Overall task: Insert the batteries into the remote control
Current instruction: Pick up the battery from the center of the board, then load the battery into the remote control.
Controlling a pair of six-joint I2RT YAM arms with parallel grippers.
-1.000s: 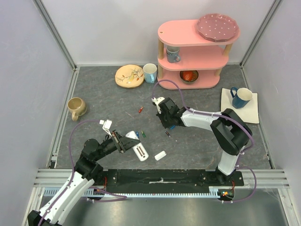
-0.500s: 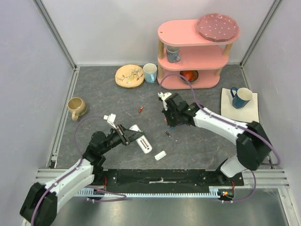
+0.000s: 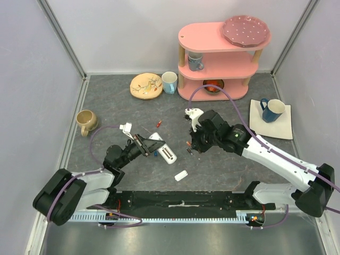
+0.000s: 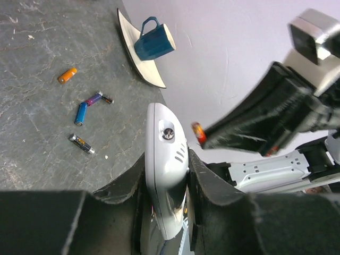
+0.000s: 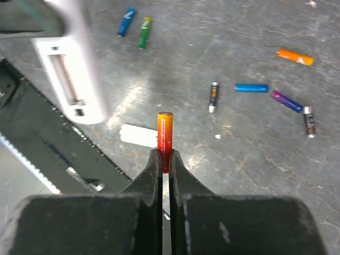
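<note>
1. Over the near left part of the table [image 3: 106,101], the left gripper [image 4: 167,159] is clenched on the broad faces of the remote control [image 4: 164,135]. It appears to hold the remote tilted and off the surface, with the open battery bay facing up.
2. To the remote's right, near it but apart, the right gripper [image 5: 165,159] grips a red-orange battery [image 5: 165,133] by one end. Most of the cell sticks out past the fingertips.
3. The step in hand looks like bringing this cell to the bay; it is not yet seated.
4. The next move calls for turning the cell to lie lengthwise along the slot, correct end toward the spring. It is then pressed in while the left arm keeps the remote steady.
5. The bay is blurred in the right wrist view and small from above, so I cannot tell whether it already holds a cell.
6. Counts:
   - one remote;
   - one white back cover [image 5: 139,135], flat on the table;
   - one battery held;
   - seven loose batteries [image 5: 251,87] in the right wrist view: two blue, one green, one orange, one purple, two dark. More may lie outside that frame.
</note>
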